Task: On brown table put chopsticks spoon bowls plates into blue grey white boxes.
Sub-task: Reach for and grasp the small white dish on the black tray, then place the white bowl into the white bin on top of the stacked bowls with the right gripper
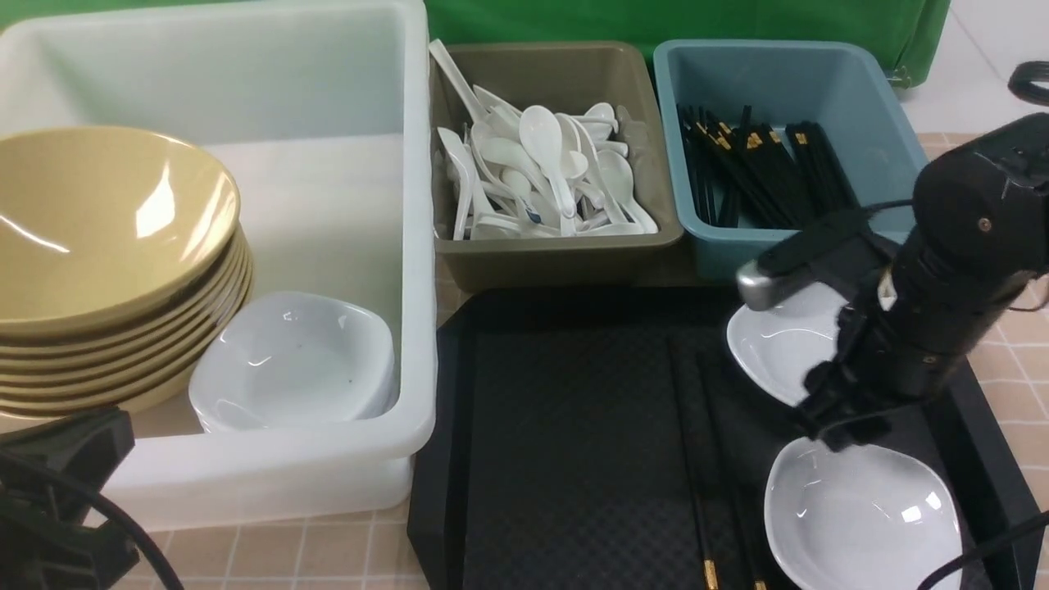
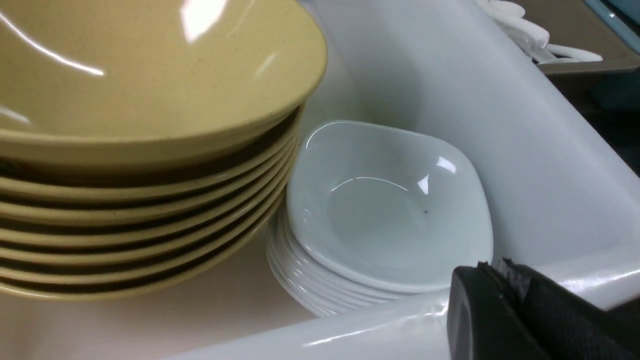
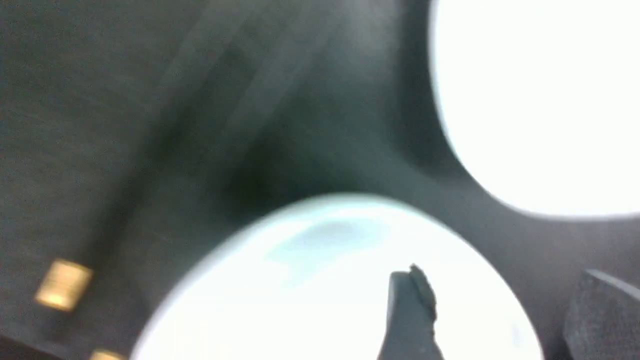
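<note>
Two white plates lie on the black tray, one far [image 1: 778, 344] and one near [image 1: 860, 516]. My right gripper [image 1: 840, 426] is open at the near plate's far rim. In the right wrist view [image 3: 500, 305] one finger is over the plate [image 3: 310, 290] and the other is outside it. A pair of chopsticks [image 1: 697, 483] lies on the tray left of the plates. My left gripper [image 2: 492, 272] is shut and empty at the white box's near rim [image 2: 350, 330]. That box [image 1: 328, 164] holds stacked yellow bowls [image 1: 106, 246] and stacked plates [image 1: 295, 360].
The olive-grey box [image 1: 557, 254] holds several white spoons [image 1: 541, 172]. The teal-blue box [image 1: 819, 82] holds several chopsticks [image 1: 754, 172]. The black tray [image 1: 565, 426] lies on the tiled brown table [image 1: 328, 549]. My left arm [image 1: 57, 492] is at the near left corner.
</note>
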Action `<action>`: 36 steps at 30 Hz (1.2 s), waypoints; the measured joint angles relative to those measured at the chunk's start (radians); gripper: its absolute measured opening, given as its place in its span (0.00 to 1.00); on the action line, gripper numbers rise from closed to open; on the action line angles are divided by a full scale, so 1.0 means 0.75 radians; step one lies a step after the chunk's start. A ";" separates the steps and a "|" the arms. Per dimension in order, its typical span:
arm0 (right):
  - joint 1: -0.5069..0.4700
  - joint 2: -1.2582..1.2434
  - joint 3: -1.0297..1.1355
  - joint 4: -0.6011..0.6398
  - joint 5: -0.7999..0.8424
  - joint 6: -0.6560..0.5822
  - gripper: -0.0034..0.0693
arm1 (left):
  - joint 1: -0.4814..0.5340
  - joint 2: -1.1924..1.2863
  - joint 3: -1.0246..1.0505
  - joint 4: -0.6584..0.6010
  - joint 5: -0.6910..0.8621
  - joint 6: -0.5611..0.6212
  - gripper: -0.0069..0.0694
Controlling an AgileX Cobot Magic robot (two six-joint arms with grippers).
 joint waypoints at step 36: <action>-0.010 -0.460 -0.265 0.607 -0.090 -0.316 0.16 | 0.000 -0.585 0.249 0.218 -0.469 -0.044 0.10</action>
